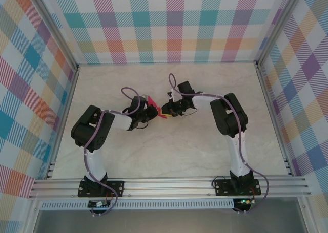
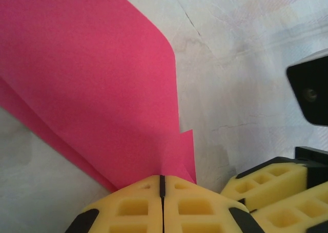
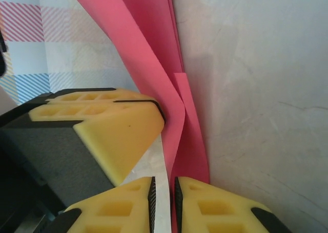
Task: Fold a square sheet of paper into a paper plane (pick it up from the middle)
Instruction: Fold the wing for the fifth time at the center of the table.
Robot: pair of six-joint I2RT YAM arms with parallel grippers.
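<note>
While left tool clamps paper, right tool slightly parted around paper edge.

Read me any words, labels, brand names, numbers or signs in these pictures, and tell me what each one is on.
None can be read.
The pink paper is plain, the yellow fingers carry no marking, and the table and plaid walls bear no lettering.
Any print on the boards by the arm bases is too small to read.
</note>
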